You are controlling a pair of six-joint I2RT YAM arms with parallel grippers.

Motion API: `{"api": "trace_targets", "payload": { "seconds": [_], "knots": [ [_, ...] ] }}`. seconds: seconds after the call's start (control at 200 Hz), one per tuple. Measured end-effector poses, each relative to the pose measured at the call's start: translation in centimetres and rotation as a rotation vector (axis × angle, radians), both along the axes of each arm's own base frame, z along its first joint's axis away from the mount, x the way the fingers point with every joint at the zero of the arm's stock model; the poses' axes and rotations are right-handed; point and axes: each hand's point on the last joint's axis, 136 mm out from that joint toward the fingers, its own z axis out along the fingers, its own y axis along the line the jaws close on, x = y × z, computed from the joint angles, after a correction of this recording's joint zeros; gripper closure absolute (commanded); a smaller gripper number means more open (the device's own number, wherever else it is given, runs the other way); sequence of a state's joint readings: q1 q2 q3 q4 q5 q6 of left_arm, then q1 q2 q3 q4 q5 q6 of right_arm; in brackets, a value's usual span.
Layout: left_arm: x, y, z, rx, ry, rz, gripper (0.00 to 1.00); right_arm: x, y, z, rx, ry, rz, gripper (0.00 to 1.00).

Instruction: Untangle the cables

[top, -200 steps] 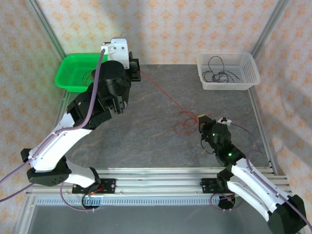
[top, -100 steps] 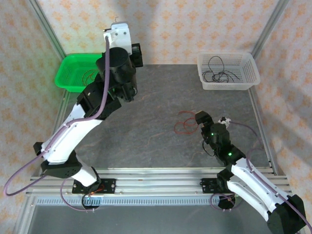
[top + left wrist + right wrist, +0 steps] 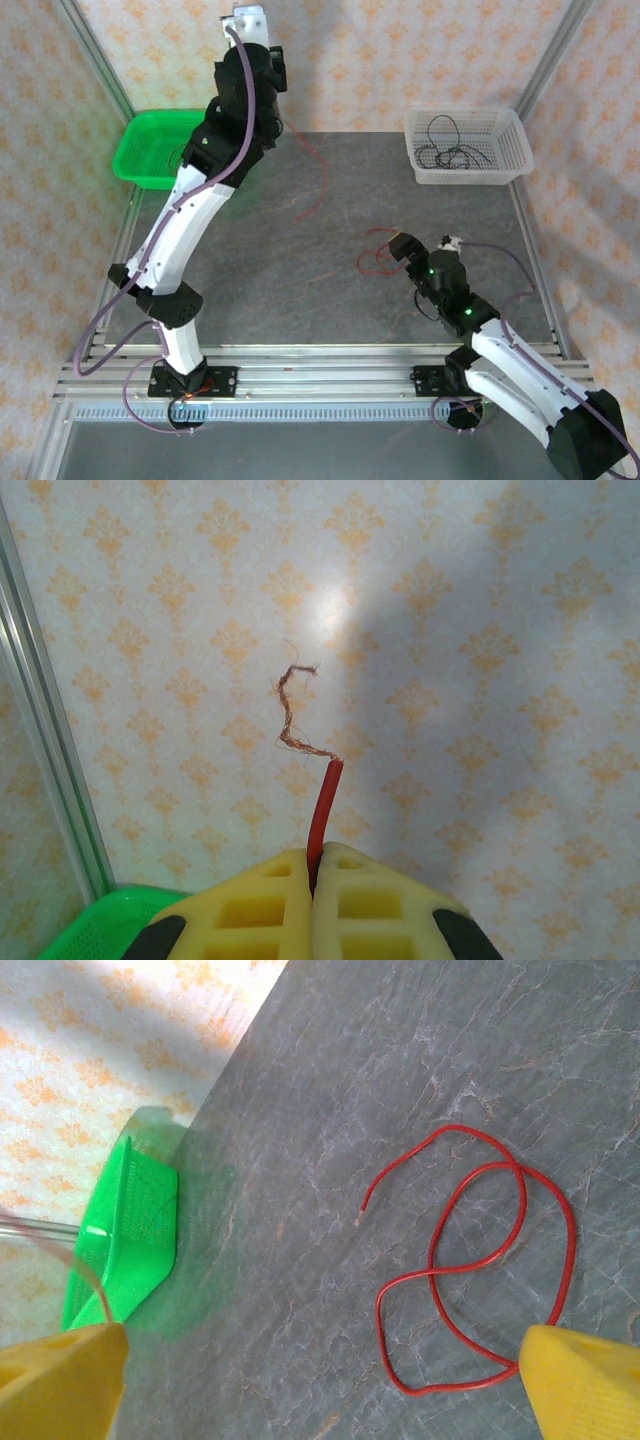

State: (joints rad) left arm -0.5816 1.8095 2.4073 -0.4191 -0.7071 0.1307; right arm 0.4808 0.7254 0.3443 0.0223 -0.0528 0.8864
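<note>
I see the left gripper (image 3: 313,872) has risen, clamped on a red cable (image 3: 322,810). The right gripper (image 3: 320,1390) now gapes over a red loop (image 3: 522,1192). Black cables (image 3: 450,153) lie in the white basket (image 3: 505,125).

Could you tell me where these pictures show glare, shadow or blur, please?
Left wrist view: a bright glare patch on the wallpaper above the red wire, which is sharp down to its frayed strands. Right wrist view: the yellow fingers are blurred at the corners, the looped red wire crisp. Top view: broad soft shadows cross that wallpaper too.
</note>
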Motion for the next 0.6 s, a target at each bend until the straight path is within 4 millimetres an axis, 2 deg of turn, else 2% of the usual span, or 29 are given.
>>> {"api": "trace_targets", "payload": {
  "seconds": [0.175, 0.37, 0.596],
  "knots": [
    [1.4, 1.4, 1.2, 0.002, -0.09, -0.004, 1.0, -0.1, 0.0, -0.1, -0.027, -0.002, 0.011, 0.0],
    [3.2, 2.0, 1.2, 0.034, -0.174, -0.016, 1.0, 0.0, -0.3, 0.2, -0.06, -0.005, 0.013, 0.01],
    [4.3, 5.6, 3.2, 0.041, -0.292, 0.03, 1.0, 0.1, -0.4, 0.7, -0.077, -0.018, 0.015, 0.0]
  ]
}}
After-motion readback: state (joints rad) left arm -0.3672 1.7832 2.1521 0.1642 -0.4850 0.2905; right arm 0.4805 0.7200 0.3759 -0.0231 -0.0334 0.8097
